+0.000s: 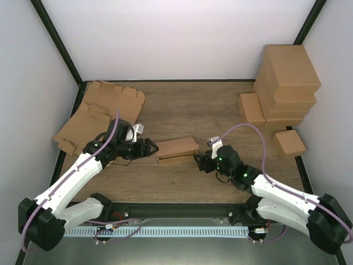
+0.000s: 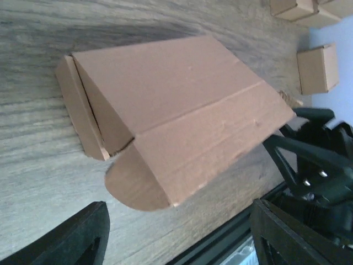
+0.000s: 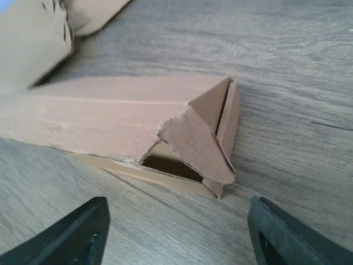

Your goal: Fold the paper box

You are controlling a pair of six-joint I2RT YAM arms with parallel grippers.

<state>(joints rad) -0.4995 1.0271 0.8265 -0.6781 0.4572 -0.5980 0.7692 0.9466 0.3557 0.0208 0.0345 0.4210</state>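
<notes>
Top external view showed the paper box [image 1: 177,149] centred on the surface [image 1: 182,110], long axis spanning between the left pincer [image 1: 150,148] and right pincer [image 1: 198,161], both spread empty, the left seemingly nearer.

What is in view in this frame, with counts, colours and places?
half-folded brown cardboard paper box: one, brown, table centre, one flap loose at each end
flat die-cut cardboard blanks: pile, count unclear, brown, far left corner
stacked closed cardboard boxes: count unclear, brown, far right
lone small cardboard boxes: two, brown, beside the stack
wood-grain table: one, brown
left gripper: one, black, open, by the paper box's left end
right gripper: one, black, open, by its right end
</notes>
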